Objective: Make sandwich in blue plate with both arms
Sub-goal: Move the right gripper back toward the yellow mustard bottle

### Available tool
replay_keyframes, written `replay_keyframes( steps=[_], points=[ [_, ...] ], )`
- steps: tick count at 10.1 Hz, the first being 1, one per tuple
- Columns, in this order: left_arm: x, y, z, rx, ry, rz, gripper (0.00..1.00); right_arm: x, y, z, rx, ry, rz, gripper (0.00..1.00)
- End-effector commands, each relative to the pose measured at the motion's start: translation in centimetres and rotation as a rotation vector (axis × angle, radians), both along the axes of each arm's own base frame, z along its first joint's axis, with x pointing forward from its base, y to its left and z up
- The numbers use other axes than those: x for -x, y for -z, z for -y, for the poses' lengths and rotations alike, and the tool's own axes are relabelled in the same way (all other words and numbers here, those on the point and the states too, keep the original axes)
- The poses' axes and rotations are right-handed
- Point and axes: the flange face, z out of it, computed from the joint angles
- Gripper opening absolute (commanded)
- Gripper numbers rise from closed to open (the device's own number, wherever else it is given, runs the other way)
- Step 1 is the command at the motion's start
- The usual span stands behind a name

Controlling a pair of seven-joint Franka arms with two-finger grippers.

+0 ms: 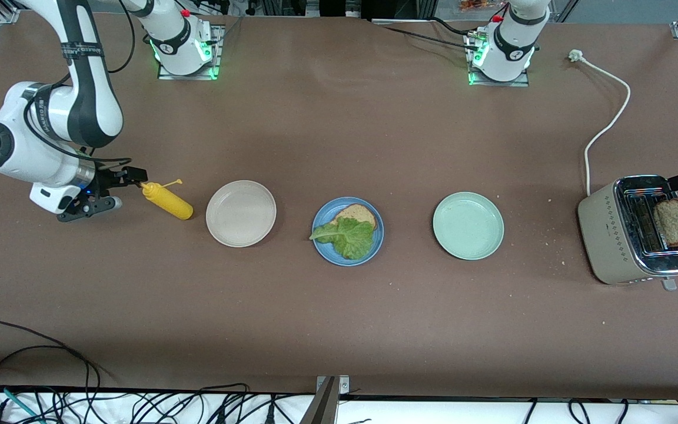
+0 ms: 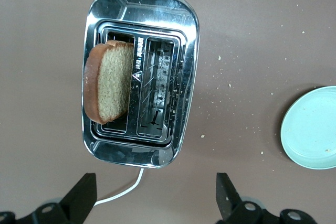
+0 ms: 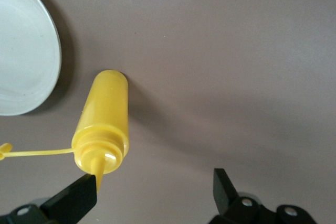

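Blue plate (image 1: 322,247) with sandwich (image 1: 351,228) mid-table, well apart from both grippers' spread, empty fingers (image 2: 84,195).

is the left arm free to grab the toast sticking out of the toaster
Probably yes: the left hand hangs open above the toaster, and the toast stands proud of its slot, uncovered.
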Motion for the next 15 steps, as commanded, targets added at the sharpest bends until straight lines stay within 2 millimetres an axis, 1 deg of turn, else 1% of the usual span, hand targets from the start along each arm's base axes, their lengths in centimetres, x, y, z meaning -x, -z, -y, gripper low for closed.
replay_keyframes(
  steps=[1, 2, 3, 4, 5, 6, 7, 8, 9, 10, 11, 12, 13, 15],
  points=[
    [0.2, -0.2, -0.5, -0.013, 0.036, -0.008, 1.00, 0.5, -0.5, 0.2, -0.028, -0.054, 0.035, 1.00],
    [0.3, -0.3, -0.7, -0.011, 0.057, -0.007, 1.00, -0.2, -1.5, -0.4, -0.028, -0.054, 0.051, 1.00],
    [0.7, -0.5, -1.9, -0.010, 0.049, -0.005, 1.00, -0.8, -2.5, -0.9, -0.030, -0.061, 0.060, 1.00],
    [0.8, -0.5, -2.1, -0.007, 0.070, -0.004, 1.00, -1.1, -2.8, -1.1, -0.028, -0.065, 0.068, 1.00],
    [1.0, -0.5, -2.8, -0.005, 0.073, -0.004, 1.00, -1.9, -3.6, -2.1, -0.060, -0.054, 0.093, 1.00],
    [1.2, -0.8, -3.5, -0.004, 0.082, 0.000, 1.00, -2.8, -4.1, -3.4, -0.086, -0.051, 0.112, 1.00],
    [1.4, -0.8, -4.0, -0.004, 0.088, 0.001, 1.00, -3.1, -3.8, -3.9, -0.082, -0.059, 0.111, 1.00],
    [1.8, -0.9, -5.1, -0.004, 0.084, 0.005, 1.00, -3.0, -2.9, -3.5, -0.077, -0.079, 0.096, 1.00],
    [2.1, -0.9, -5.8, -0.001, 0.096, 0.006, 1.00, -2.3, -1.7, -2.7, -0.089, -0.155, 0.076, 1.00],
    [2.4, -1.0, -6.6, -0.001, 0.091, 0.009, 1.00, -2.1, -1.6, -1.3, -0.105, -0.236, 0.076, 1.00],
    [2.6, -1.1, -7.4, -0.006, 0.089, 0.023, 1.00, -1.7, -1.7, -0.5, -0.155, -0.281, 0.058, 1.00],
    [2.6, -1.0, -8.1, -0.012, 0.079, 0.039, 1.00, -1.3, -1.4, 0.9, -0.222, -0.271, 0.042, 1.00],
    [2.6, -0.5, -9.2, -0.015, 0.065, 0.053, 1.00, -1.1, -0.8, 1.7, -0.265, -0.288, 0.032, 1.00],
    [2.2, 0.2, -10.3, -0.026, 0.056, 0.095, 1.00, -0.9, 0.7, 4.0, -0.322, -0.362, 0.039, 1.00]
  ],
)
